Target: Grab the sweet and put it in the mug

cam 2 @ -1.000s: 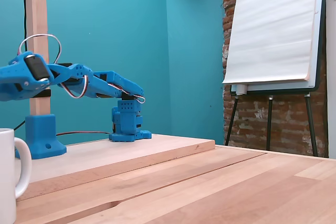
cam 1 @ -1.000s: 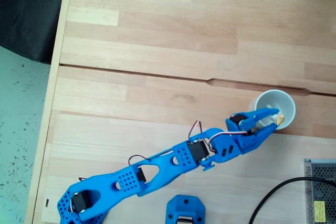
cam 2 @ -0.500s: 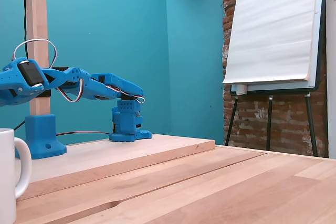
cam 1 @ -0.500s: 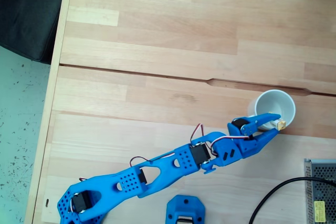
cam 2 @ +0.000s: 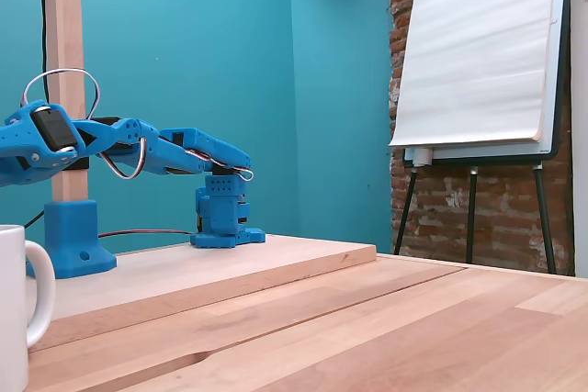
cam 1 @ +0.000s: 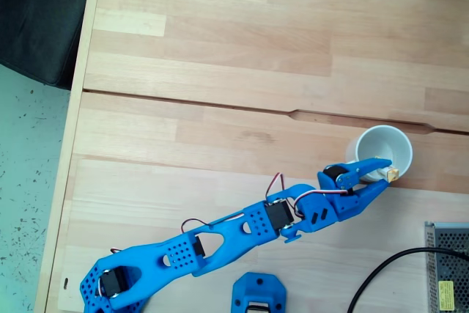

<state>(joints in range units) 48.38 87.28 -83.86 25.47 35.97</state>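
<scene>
Seen from above in a fixed view, the white mug (cam 1: 384,153) stands near the right edge of the wooden worktop (cam 1: 242,56), just below a dark seam that runs across the boards. The blue arm (cam 1: 242,229) reaches up from the lower left corner toward the mug. Its gripper (cam 1: 379,174) lies at the mug's lower rim, jaws closed on the sweet (cam 1: 390,174), whose yellow-orange end pokes out just over the rim at the lower right. Left of and above the mug the boards lie bare across a wide stretch. Right of and below the mug sits a perforated metal box (cam 1: 448,265) with a small yellow label, its print too small to read, and a black cable (cam 1: 388,269) curves beside it. A blue printed part (cam 1: 259,292) rests at the lower edge, below the arm. Beyond the worktop's left edge are speckled floor (cam 1: 29,181) and a dark object (cam 1: 40,12).

From table height in a fixed view, the mug (cam 2: 20,309) is cut off by the left edge, handle toward the right. The arm (cam 2: 129,149) stretches above it from its blue base (cam 2: 223,218) on a raised board. A wooden post (cam 2: 66,80) in a blue foot (cam 2: 78,238) stands behind the mug. Far to the right of the mug a blank flip chart (cam 2: 482,48) on an easel stands before a brick wall (cam 2: 432,190); no writing is legible. The boards right of the mug are open.
</scene>
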